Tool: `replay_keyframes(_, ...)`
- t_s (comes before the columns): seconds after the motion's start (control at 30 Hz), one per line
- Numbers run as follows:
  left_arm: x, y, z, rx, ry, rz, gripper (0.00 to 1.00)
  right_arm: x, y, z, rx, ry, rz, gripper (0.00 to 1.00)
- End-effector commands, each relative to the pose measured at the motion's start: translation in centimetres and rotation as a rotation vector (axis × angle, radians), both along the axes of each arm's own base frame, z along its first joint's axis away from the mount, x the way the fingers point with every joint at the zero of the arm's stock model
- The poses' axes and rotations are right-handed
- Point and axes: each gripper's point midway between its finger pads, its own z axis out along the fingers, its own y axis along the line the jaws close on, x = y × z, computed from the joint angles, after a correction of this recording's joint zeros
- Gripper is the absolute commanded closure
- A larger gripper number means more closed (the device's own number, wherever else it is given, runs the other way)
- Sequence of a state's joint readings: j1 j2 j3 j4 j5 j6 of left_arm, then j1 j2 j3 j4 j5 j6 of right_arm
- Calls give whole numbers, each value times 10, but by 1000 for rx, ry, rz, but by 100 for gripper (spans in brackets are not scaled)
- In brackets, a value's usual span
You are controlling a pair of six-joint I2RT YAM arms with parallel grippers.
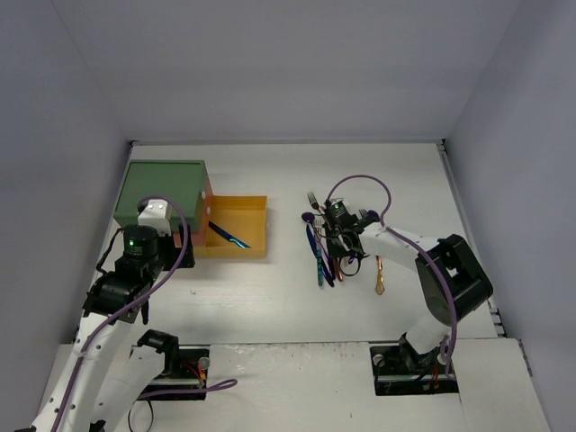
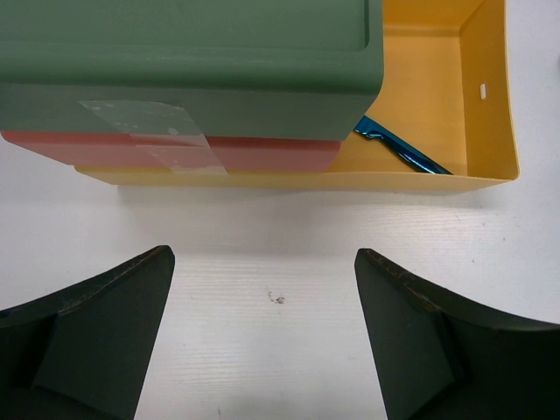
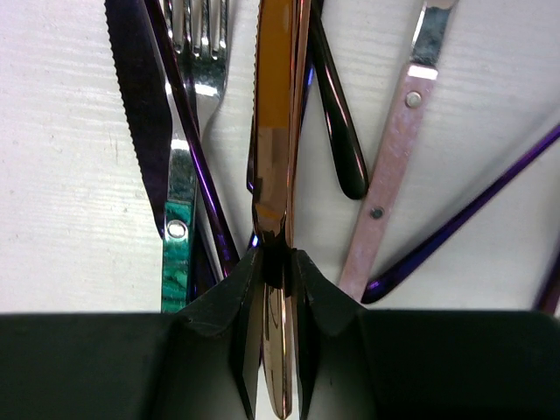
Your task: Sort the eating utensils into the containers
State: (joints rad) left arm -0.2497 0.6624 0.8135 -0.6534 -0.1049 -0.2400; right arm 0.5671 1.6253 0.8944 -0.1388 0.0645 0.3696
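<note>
The slim copper-coloured metal utensil (image 3: 278, 131) lies in the heap of coloured cutlery (image 1: 321, 256) on the white counter (image 1: 270, 297), pinched between the nearly closed right fingers (image 3: 245, 284) (which kind of utensil, we cannot tell). We judge this the pick-up step. Next comes a straight lift clear of crossing neighbours, then a carry to the open yellow plastic drawer (image 2: 420, 79) holding a blue utensil (image 2: 402, 150). The left fingers (image 2: 96, 324) gape wide, empty.

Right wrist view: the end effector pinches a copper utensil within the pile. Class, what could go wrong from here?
1. The copper utensil lies packed against a purple handle and a dark handle; lifting may drag them along.
2. The right end effector grips a narrow, polished shaft, so the utensil may slip or swivel when raised.
</note>
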Motion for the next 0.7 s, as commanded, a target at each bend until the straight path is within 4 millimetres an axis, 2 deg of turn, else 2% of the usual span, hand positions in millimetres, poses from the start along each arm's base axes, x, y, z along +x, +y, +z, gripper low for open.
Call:
replay_keyframes(0.0,10,-5,13,-25,-47,0,18,19,-1,60,25,-140,-22,100)
replay_keyframes(0.1,11,-5,12,-25,-44,1,18,22,1,81,49,-182,-17,100)
replay_keyframes(0.2,11,-5,12,-25,-45,0,18,24,5,91,68,-197,3,100)
replay_keyframes(0.4,11,-5,13,-25,-47,-1,18,31,28,117,150,-223,85,100)
replay_keyframes(0.5,10,-5,13,-26,-47,-3,18,36,58,137,196,-253,192,100)
replay_keyframes(0.6,10,-5,13,-25,-47,-2,18,49,99,175,242,-329,304,100)
replay_keyframes(0.67,10,-5,12,-25,-46,-2,18,51,131,177,248,-335,397,100)
